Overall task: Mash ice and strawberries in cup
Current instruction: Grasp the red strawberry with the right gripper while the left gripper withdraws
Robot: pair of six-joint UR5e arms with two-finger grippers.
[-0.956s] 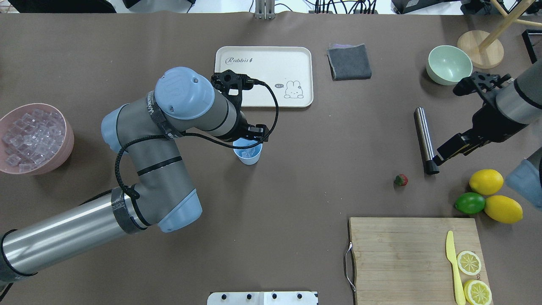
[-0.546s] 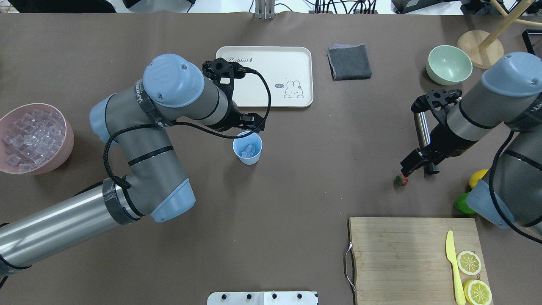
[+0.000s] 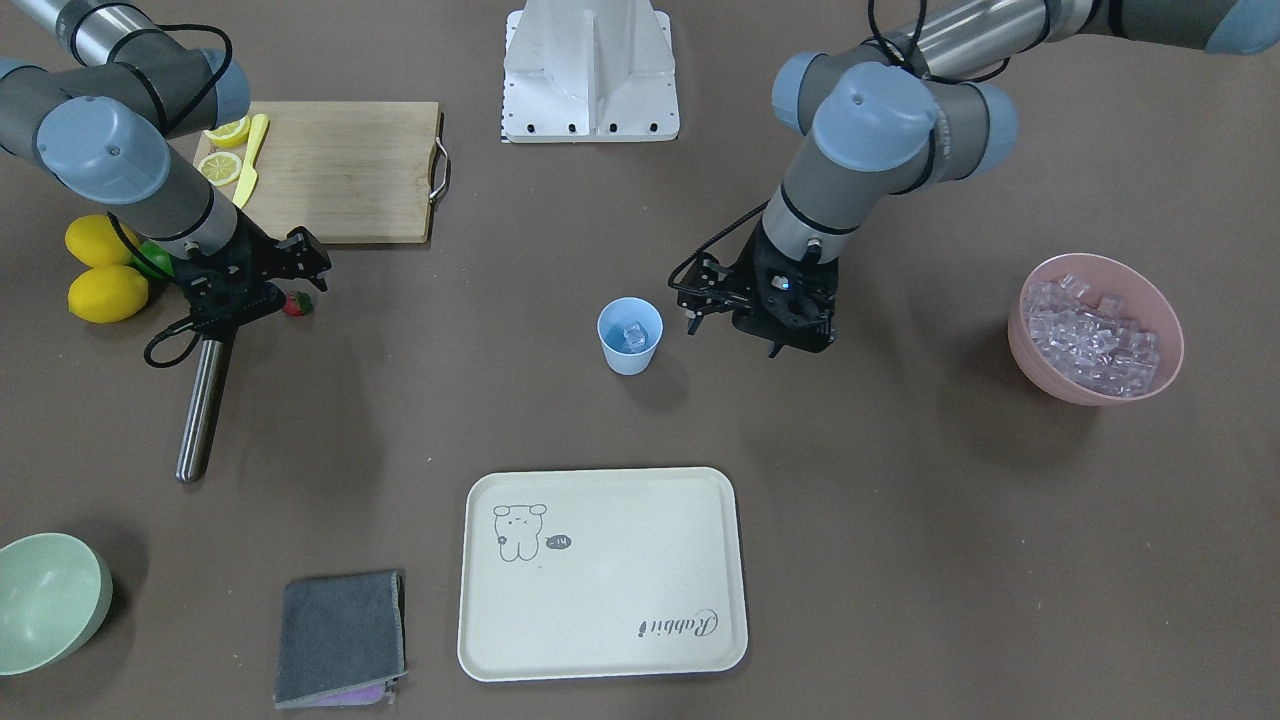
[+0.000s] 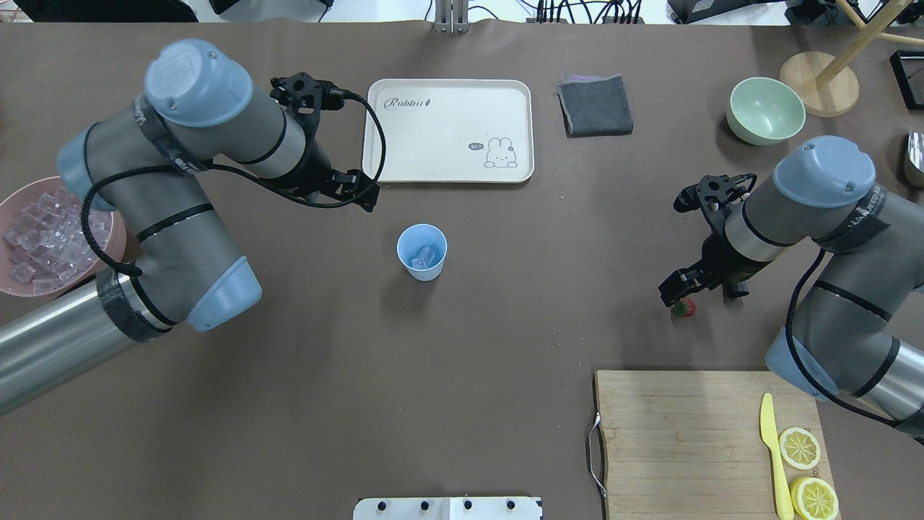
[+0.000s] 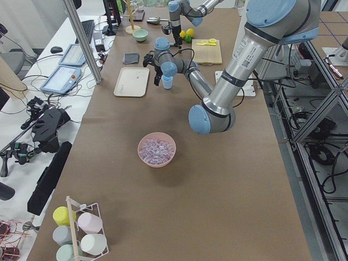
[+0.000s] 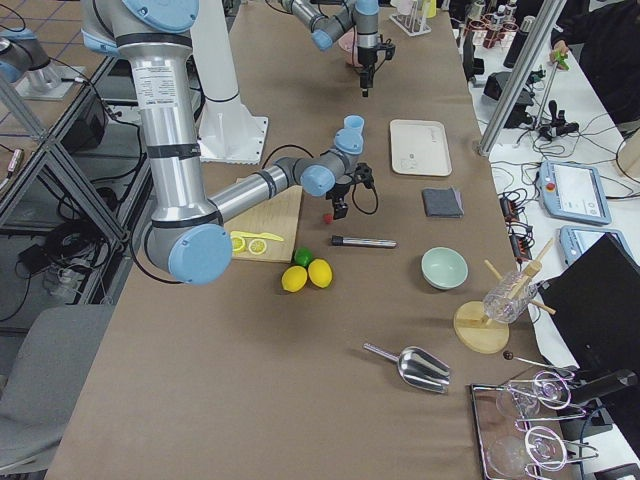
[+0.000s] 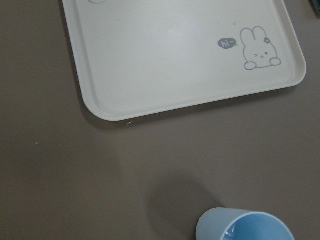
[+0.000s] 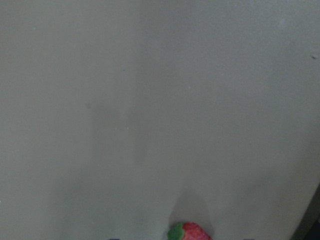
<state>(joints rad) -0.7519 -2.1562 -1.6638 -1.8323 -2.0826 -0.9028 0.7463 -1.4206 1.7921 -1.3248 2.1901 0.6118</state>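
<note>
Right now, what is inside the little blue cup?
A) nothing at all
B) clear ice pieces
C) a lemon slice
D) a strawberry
B: a few clear ice pieces show inside the cup, while the strawberry lies on the table, apart from it.

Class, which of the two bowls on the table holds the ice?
The pink bowl, on the robot's left side: it is full of ice. The green bowl holds nothing visible.
</note>
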